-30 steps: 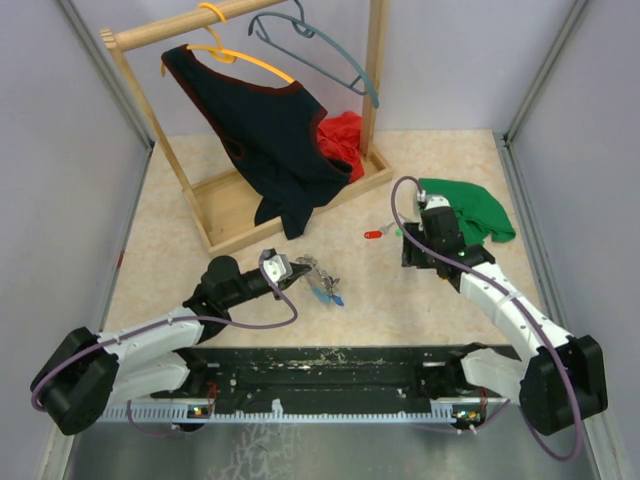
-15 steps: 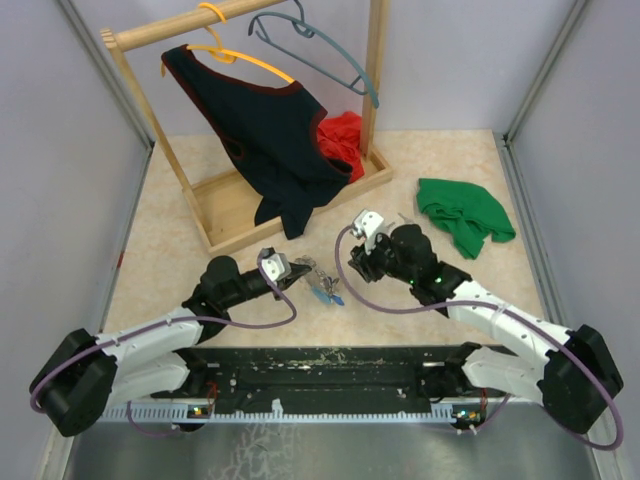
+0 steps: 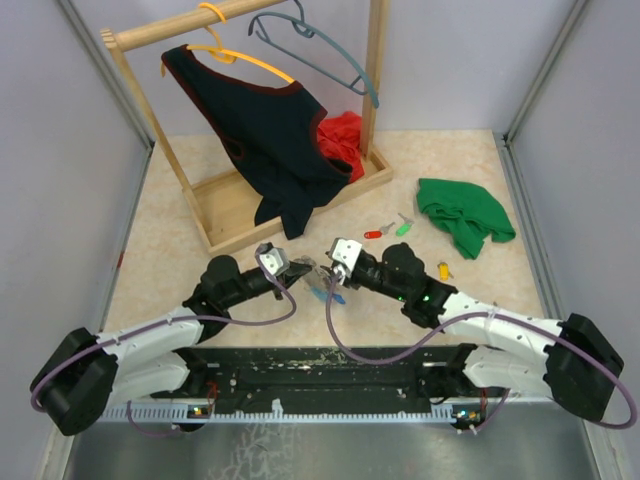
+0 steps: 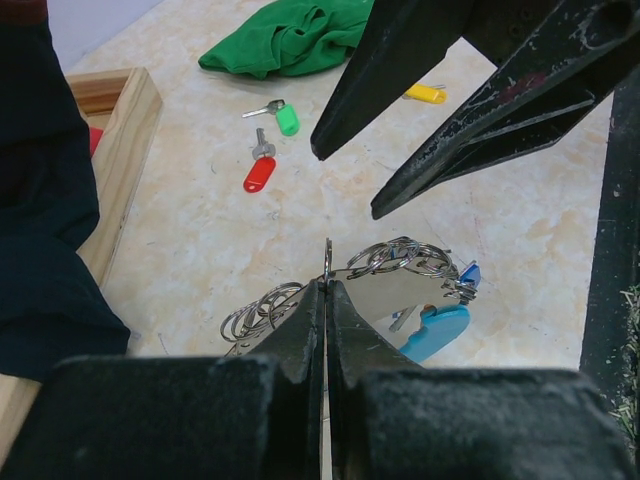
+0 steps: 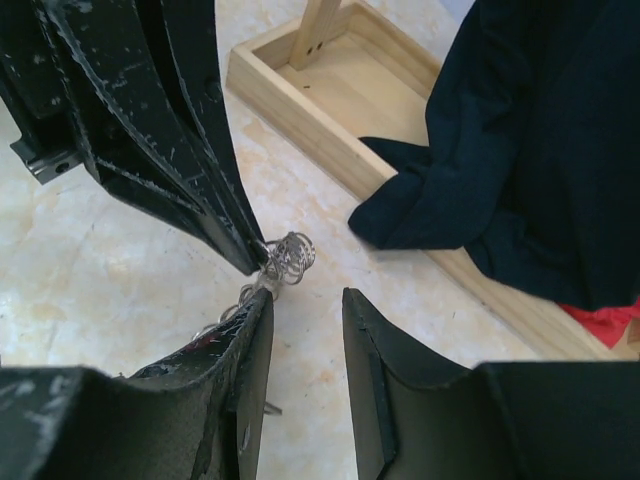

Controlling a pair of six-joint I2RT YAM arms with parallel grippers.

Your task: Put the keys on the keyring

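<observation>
The keyring (image 4: 400,258) is a bunch of silver wire rings with a blue-capped key (image 4: 435,330) hanging from it, just above the table. My left gripper (image 4: 327,285) is shut on one of its rings. In the top view the left gripper (image 3: 293,268) and right gripper (image 3: 328,272) meet tip to tip at the keyring (image 3: 312,272). My right gripper (image 5: 305,295) is open, its left finger beside the ring coil (image 5: 290,255), with nothing between the fingers. A red key (image 3: 372,235), a green key (image 3: 404,226) and a yellow key (image 3: 444,268) lie loose on the table.
A wooden clothes rack (image 3: 250,205) stands at the back left, with a dark top (image 3: 265,130) on an orange hanger and a red cloth (image 3: 343,140) in its base. A green cloth (image 3: 465,218) lies at the right. Walls close in the table on both sides.
My right arm has swung left from beside the green cloth to the keyring, its jaws narrowing on the way. The left arm and keyring have stayed put.
</observation>
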